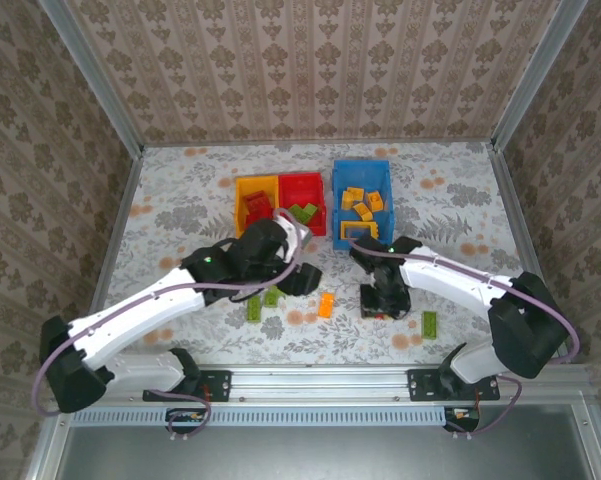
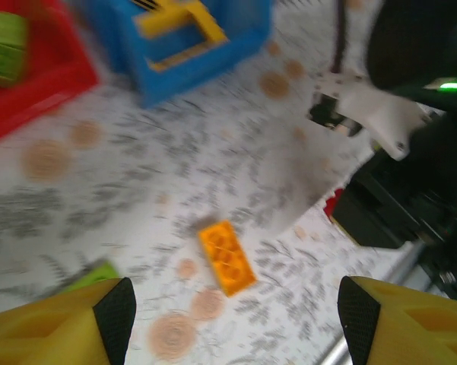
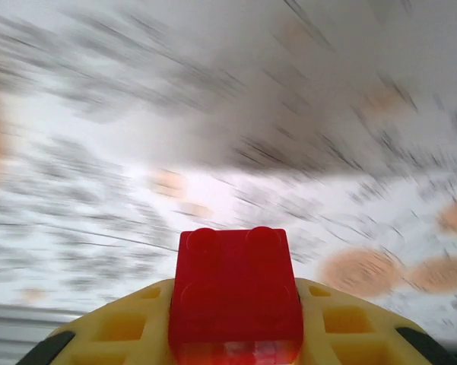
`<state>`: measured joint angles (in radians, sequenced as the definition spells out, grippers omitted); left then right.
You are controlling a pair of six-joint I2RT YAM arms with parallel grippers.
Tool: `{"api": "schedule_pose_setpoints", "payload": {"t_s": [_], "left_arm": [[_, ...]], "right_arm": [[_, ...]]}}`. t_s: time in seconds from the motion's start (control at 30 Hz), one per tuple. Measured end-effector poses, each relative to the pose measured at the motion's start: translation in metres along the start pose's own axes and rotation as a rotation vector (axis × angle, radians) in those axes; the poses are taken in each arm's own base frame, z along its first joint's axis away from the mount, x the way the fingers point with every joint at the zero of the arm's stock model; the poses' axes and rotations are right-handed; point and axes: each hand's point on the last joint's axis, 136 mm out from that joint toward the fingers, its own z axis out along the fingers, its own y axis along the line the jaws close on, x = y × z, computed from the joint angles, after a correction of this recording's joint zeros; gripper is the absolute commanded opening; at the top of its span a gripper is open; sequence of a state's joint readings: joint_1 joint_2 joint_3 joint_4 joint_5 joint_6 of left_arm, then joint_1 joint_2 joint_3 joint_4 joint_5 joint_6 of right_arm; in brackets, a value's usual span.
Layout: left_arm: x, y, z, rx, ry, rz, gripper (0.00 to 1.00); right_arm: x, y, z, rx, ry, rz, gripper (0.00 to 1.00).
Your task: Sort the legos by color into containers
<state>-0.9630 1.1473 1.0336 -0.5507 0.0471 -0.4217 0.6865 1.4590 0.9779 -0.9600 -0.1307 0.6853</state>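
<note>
Grips a red lego (image 3: 236, 293) in the right hand (image 3: 236, 342), clenched on both its sides, studs turned toward the wrist camera, just over the flowered table (image 1: 180, 210). From above, places that hand near the front of the table, right of centre, well short of the containers. Holds the left hand (image 2: 236, 323) released, with yellow fingers (image 2: 53, 331) spread wide and nothing between them, above an orange lego (image 2: 226, 257) lying flat and alone on the table. Partly hides a green lego (image 2: 91, 275) behind the left finger. Across the far middle of the table, lines up a yellow container (image 1: 238, 200) touching a red container (image 1: 302, 178), then a blue container (image 1: 360, 165) just beside, with a narrow gap. Carries red legos (image 1: 257, 206) in the yellow one, green legos (image 1: 302, 212) in the red one, orange-yellow legos (image 1: 363, 203) and a hollow frame (image 1: 358, 231) in the blue one. Leaves on the bare table three loose green bricks (image 1: 253, 311) close to the left arm (image 1: 150, 310) and a single green plate (image 1: 431, 323) just beside the right arm (image 1: 460, 285).
</note>
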Motion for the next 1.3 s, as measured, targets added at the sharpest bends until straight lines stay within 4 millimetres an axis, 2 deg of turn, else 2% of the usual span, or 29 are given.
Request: {"api": "schedule_pose_setpoints", "payload": {"t_s": [0.13,0.27,0.4,0.53,0.73,0.93,1.0,1.07,1.13,1.2,1.3], "left_arm": [[-0.025,0.050,-0.036,-0.170,-0.130,-0.133,0.73],[-0.038,0.103,-0.059,-0.309,-0.197,-0.292,0.72],[-0.033,0.148,-0.065,-0.402,-0.191,-0.435,0.72],[-0.026,0.172,-0.064,-0.431,-0.168,-0.529,0.71],[-0.026,0.175,-0.064,-0.415,-0.173,-0.567,0.71],[-0.027,0.173,-0.059,-0.390,-0.176,-0.566,0.71],[-0.026,0.173,-0.058,-0.386,-0.172,-0.566,0.71],[-0.024,0.173,-0.056,-0.383,-0.167,-0.567,0.71],[-0.022,0.172,-0.054,-0.378,-0.162,-0.568,0.72],[-0.019,0.172,-0.052,-0.372,-0.153,-0.569,0.72],[-0.012,0.171,-0.047,-0.361,-0.133,-0.574,0.72]], "right_arm": [[-0.059,0.072,-0.039,-0.135,-0.168,-0.113,0.24],[-0.117,0.135,-0.055,-0.224,-0.280,-0.175,0.23],[-0.168,0.182,-0.063,-0.271,-0.359,-0.208,0.24],[-0.212,0.214,-0.064,-0.280,-0.434,-0.226,0.24],[-0.262,0.242,-0.062,-0.290,-0.520,-0.236,0.24],[-0.306,0.252,-0.053,-0.310,-0.589,-0.234,0.25],[-0.321,0.255,-0.051,-0.322,-0.617,-0.232,0.32],[-0.334,0.257,-0.050,-0.338,-0.644,-0.228,0.47],[-0.342,0.258,-0.048,-0.352,-0.662,-0.227,0.58],[-0.346,0.257,-0.045,-0.353,-0.670,-0.233,0.62],[-0.345,0.253,-0.047,-0.341,-0.667,-0.248,0.62]]}}
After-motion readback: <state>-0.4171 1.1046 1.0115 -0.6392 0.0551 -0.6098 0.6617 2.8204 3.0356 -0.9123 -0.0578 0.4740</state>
